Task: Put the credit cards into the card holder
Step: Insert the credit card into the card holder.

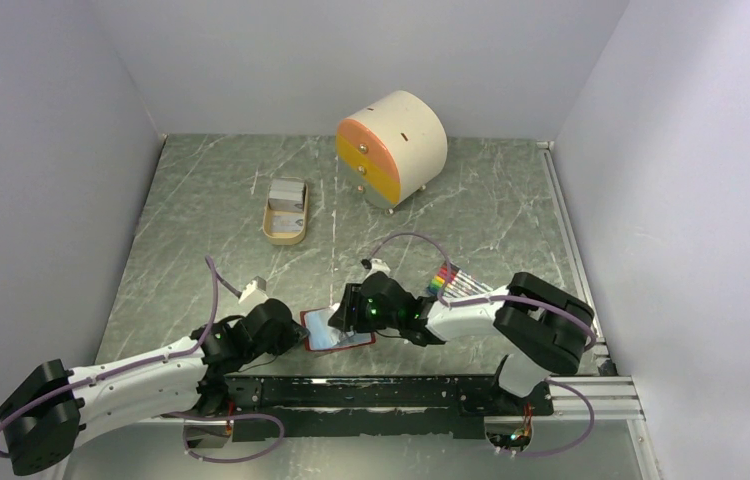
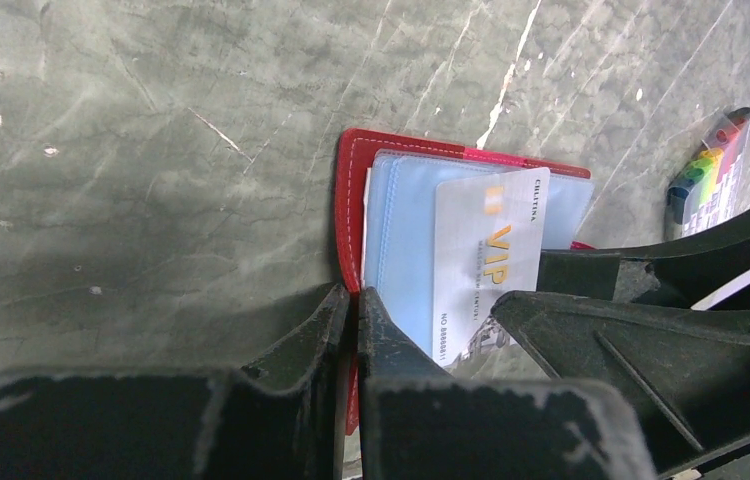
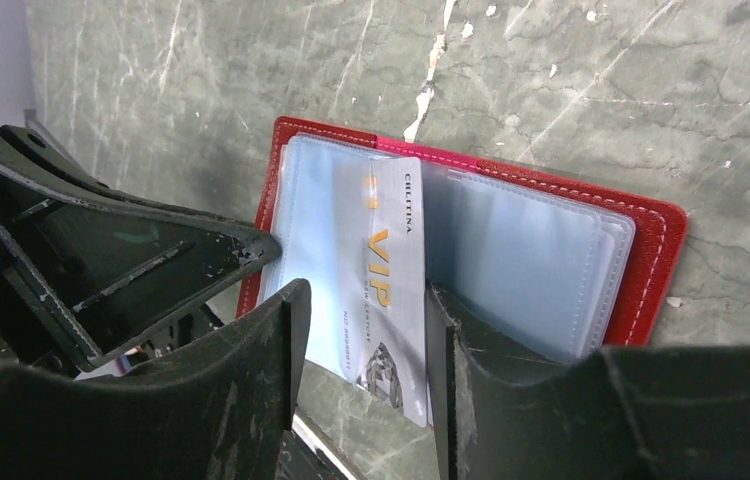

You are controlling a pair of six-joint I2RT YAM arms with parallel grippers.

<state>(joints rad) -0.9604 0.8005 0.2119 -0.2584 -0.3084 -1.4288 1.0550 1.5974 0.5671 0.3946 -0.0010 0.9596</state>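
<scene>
One silver-grey VIP credit card lay on the pale blue pockets of the red leather-like card holder, spread open at the near edge of the worktop. The right pincer stood parted astride the card, and the left pincer was pinched on the holder's red edge.

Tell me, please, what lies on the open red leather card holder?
A silver-grey VIP card lies across the card holder's pale blue pockets; what is beneath the card is covered.

Both arms reach inward, left tool pinched on the card holder, right tool spread.
</scene>
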